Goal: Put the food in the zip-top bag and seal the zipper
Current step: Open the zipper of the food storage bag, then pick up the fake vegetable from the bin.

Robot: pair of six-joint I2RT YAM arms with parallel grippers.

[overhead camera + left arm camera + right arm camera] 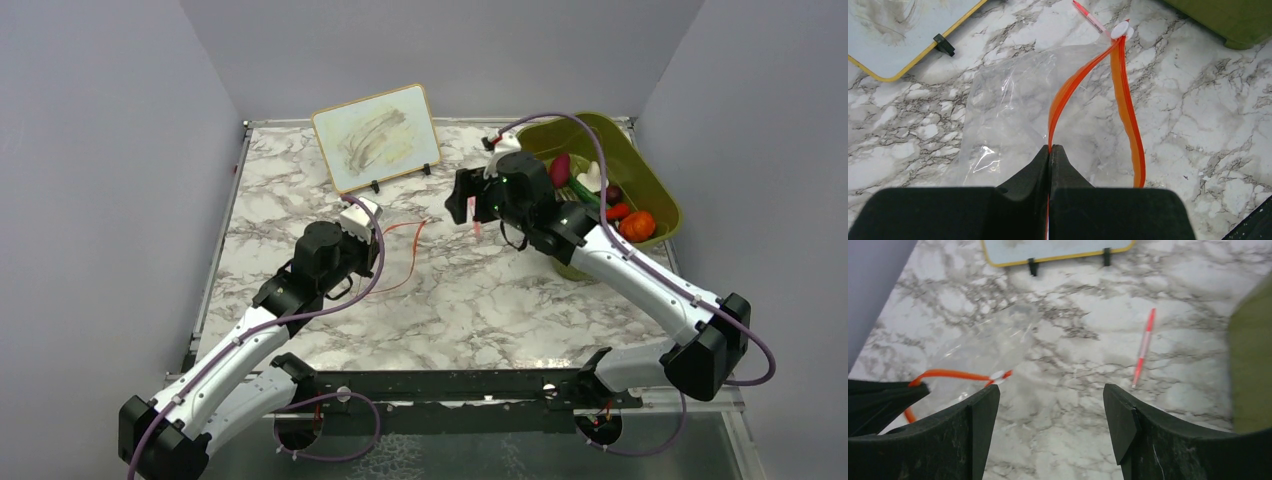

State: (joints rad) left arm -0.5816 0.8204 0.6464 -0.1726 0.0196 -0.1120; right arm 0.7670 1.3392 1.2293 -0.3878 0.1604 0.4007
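orange-red zipper point(1068, 95) of the clear zip-top bag point(1008, 110) is pinched in the clenched left gripper point(1049, 152), mouth gaping. the right gripper point(1050, 390) hangs spread and empty, bag at its 10 o'clock. loading looks to be the step: next it must fetch the food point(600, 190) from the green bin point(630, 140), at 3 o'clock from above.

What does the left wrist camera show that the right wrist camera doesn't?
Only the left wrist view: the left gripper seen from behind its fingers, shut on one strip of the zipper, with the two strips parted so the zip-top bag stands open at its mouth. Only the right wrist view: the right gripper, open and holding nothing, and a patch of grey wall. Both: the bag hanging over the marble table with no food visible in it, the pen, the whiteboard and an edge of the green bin.
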